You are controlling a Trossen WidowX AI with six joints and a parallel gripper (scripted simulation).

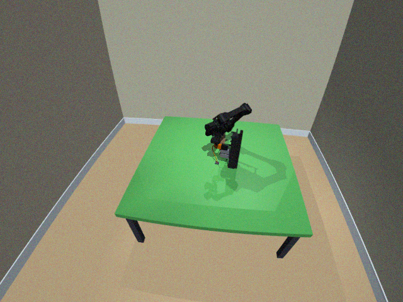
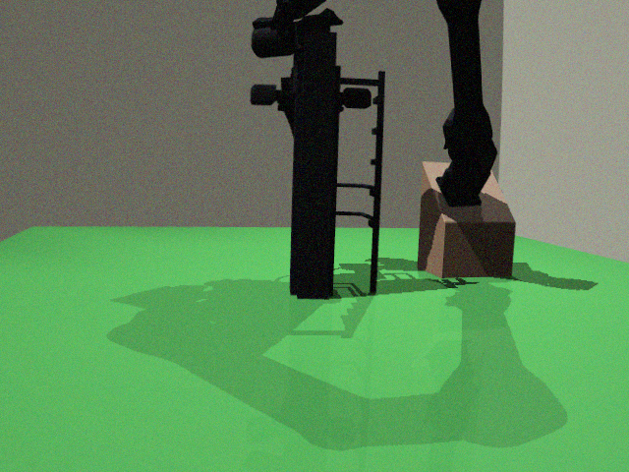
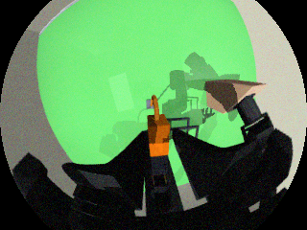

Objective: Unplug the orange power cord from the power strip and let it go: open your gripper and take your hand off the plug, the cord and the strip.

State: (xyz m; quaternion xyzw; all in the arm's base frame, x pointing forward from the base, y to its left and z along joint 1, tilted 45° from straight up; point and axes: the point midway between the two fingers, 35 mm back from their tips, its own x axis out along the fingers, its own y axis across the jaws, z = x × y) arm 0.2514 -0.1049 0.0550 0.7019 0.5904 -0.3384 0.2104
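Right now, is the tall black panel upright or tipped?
Upright: in the exterior view the tall black panel rises near-vertical from the green table.

Colours as I read them from my station. Table top [image 1: 182, 195] [image 2: 152, 406] [image 3: 96, 72]: bright green, one plain tone, with darker green shadow shapes across it. Table legs near-black, faint blue cast. Floor [image 1: 90, 253] sandy tan; skirting [image 1: 42, 229] grey with a paler upper edge. Back wall [image 1: 221, 58] light greyish beige, side walls [image 1: 48, 65] [image 1: 374, 97] dark brownish grey. My arm [image 1: 235, 112] [image 2: 466, 71] reads black all over. Plug [image 3: 158, 136]: orange, browner on its upper part, vivid lower down. Cord [image 3: 155, 107] orange as well. Angular block [image 2: 477, 249] [image 3: 230, 93] pinkish tan where lit, deep brown in shade.
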